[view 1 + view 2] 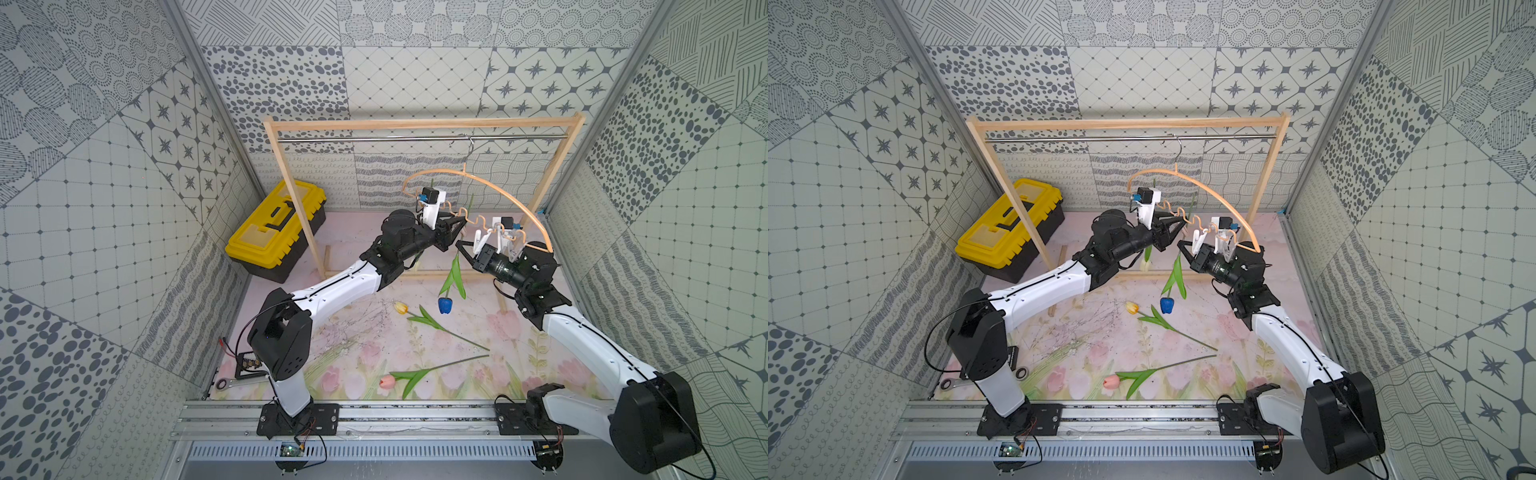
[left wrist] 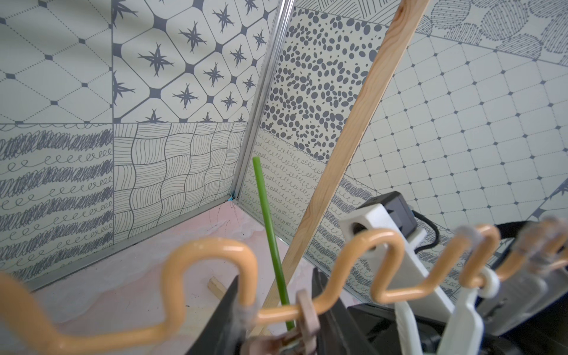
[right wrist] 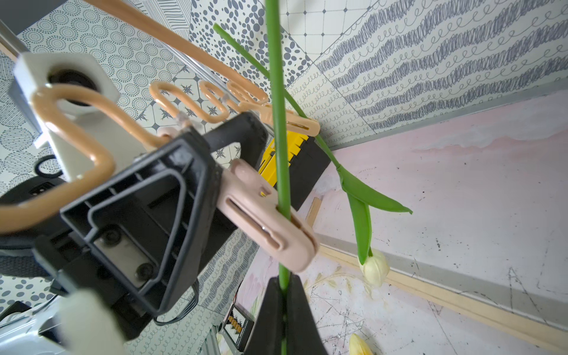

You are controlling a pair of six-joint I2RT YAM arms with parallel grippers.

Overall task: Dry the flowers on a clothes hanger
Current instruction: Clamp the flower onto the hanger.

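Right jaws are clamped on the blue tulip [image 1: 445, 305] stem, holding it head-down so the clothespin [image 3: 270, 227] on the hanger [image 2: 212, 242] can bite it. Left jaws straddle that pin's tail, can't tell if they're squeezing. White tulip [image 3: 375, 270] hangs pinned; yellow [image 1: 401, 307] and pink [image 1: 386, 381] lie on the flowery pink desk [image 1: 482, 307]. Patterned grey walls [image 1: 415, 83] all round, yellow toolbox [image 1: 274, 232] in back.

Both top views looked down from high above the desk's [image 1: 365, 332] near edge toward its far edge, standing well back. They shared almost the whole scene, wooden frame [image 1: 424, 124] included. The left wrist camera sat close beneath the clothes hanger [image 2: 212, 242], facing the desk's far right corner. The right wrist camera looked from very close along a green stem [image 3: 278, 123] toward the far left corner. Both wrist views shared the hanger's wavy bar and that stem.
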